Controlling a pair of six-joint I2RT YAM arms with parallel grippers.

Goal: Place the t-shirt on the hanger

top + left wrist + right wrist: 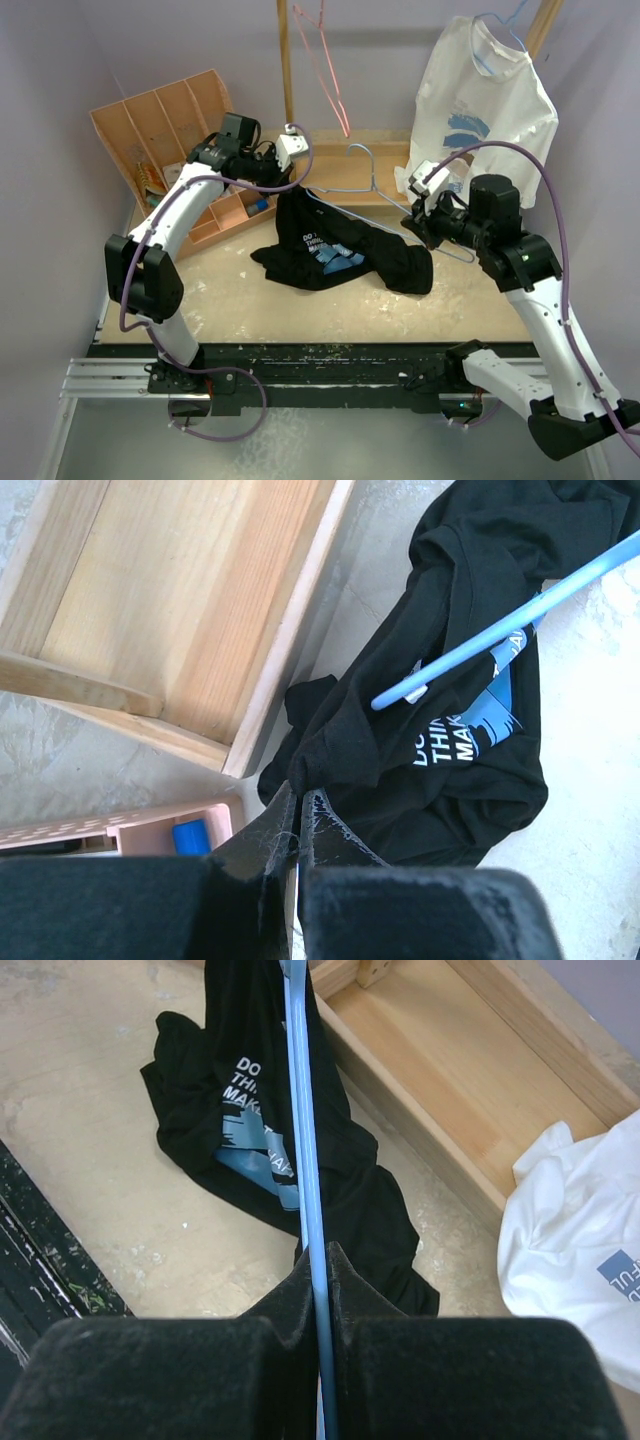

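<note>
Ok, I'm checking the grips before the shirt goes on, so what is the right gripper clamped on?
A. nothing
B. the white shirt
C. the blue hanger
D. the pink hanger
C: in the right wrist view, the thin blue wire of the hanger runs straight between the shut fingers of the right gripper.

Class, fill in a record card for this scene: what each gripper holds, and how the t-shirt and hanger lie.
left gripper: shut on an edge of the t-shirt
right gripper: shut on the hanger bar
t-shirt: crumpled on the table, one edge lifted
hanger: bar crosses above the t-shirt
background: white t-shirt hanging up
</note>
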